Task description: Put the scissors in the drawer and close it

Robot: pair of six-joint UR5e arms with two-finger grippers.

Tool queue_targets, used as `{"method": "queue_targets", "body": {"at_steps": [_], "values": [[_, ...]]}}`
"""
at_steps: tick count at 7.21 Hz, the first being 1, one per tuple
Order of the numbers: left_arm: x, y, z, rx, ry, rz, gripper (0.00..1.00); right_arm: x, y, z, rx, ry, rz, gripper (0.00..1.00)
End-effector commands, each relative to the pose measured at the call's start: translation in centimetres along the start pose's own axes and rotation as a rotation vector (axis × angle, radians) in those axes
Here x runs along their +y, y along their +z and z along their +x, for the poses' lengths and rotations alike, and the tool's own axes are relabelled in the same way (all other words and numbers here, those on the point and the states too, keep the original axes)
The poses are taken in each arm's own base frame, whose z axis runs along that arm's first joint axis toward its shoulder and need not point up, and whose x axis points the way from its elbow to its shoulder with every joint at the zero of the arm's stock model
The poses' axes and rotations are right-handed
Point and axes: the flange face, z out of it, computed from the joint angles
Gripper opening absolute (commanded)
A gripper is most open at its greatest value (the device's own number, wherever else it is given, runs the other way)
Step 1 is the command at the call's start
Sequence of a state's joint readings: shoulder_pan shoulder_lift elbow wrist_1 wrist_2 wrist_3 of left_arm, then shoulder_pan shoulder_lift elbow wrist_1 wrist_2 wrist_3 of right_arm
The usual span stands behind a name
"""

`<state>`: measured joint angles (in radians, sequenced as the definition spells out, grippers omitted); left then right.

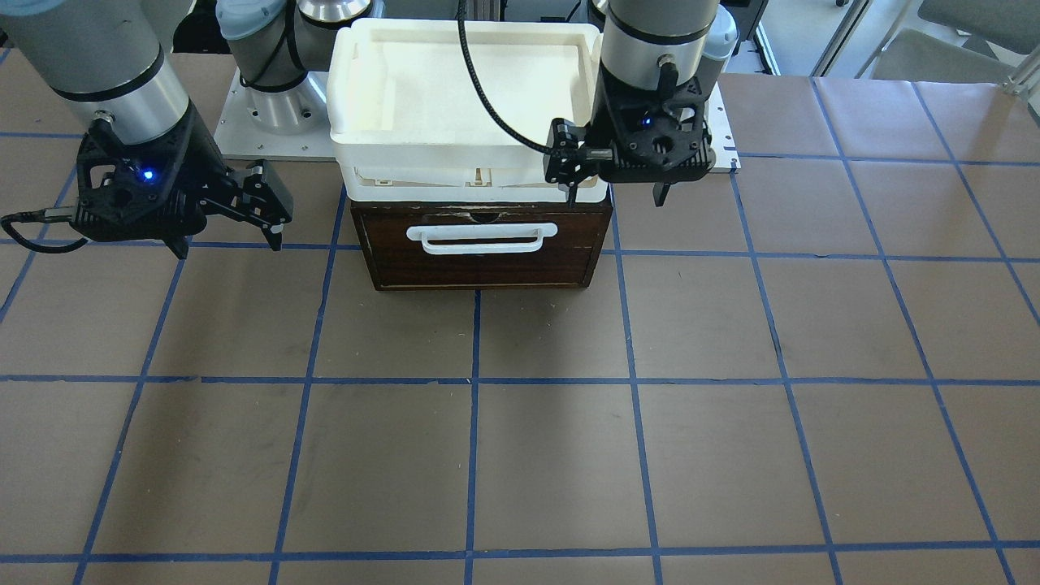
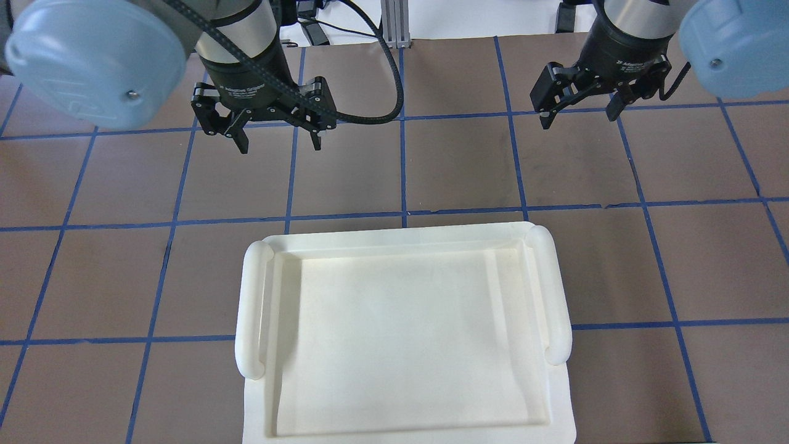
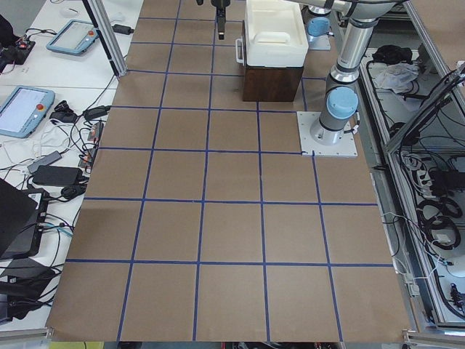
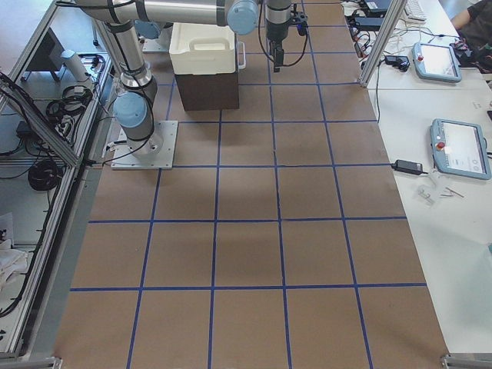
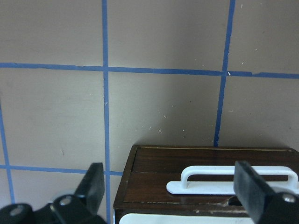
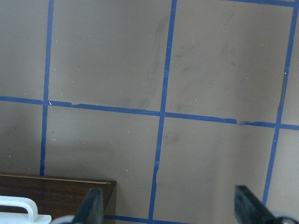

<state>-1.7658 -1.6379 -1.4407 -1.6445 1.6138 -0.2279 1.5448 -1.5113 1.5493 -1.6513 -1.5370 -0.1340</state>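
Left fingers (image 2: 240, 138), right fingers (image 2: 545, 118) spread — foam tray (image 2: 394, 237) atop shut drawer (image 1: 479, 272).

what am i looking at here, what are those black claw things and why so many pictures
This is a two-armed robot at a table. Each arm ends in a two-finger claw called a gripper. The left gripper and the right gripper are both open and hold nothing.

One picture looks down from behind the robot and one faces it from across the table. Two look along the table from its ends, and two come from cameras on the wrists.

On the table stands a dark wooden drawer with a white handle. It looks shut, and a white foam tray rests on top. No scissors show anywhere.
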Motion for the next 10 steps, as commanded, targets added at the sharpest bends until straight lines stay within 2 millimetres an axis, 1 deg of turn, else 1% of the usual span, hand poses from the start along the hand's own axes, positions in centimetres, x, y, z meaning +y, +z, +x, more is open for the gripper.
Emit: {"method": "queue_targets", "body": {"at_steps": [1,2,3,4,5,6,10], "values": [[-1.1,-2.0,-5.1,0.008,-0.029,0.028,1.00,0.0,0.0,0.0,0.000,0.001,0.000,1.00],[-2.1,-3.2,-7.6,0.013,-0.057,0.059,1.00,0.0,0.0,0.0,0.000,0.001,-0.001,1.00],[-2.0,-3.7,-8.0,0.014,-0.056,0.069,1.00,0.1,0.0,0.0,0.001,0.002,-0.006,1.00],[-2.0,-3.2,-7.3,0.050,-0.060,0.053,1.00,0.2,0.0,0.0,0.013,-0.001,-0.009,1.00],[-2.6,-2.4,-6.8,0.107,-0.063,0.031,1.00,0.0,0.1,0.0,0.006,-0.001,-0.005,1.00],[-2.8,-2.1,-6.8,0.104,-0.061,0.027,1.00,0.0,0.0,-0.1,0.001,-0.001,-0.003,1.00],[-1.9,-2.3,-7.1,0.075,-0.046,0.034,1.00,0.1,-0.1,0.1,0.014,-0.001,-0.001,1.00]]}}
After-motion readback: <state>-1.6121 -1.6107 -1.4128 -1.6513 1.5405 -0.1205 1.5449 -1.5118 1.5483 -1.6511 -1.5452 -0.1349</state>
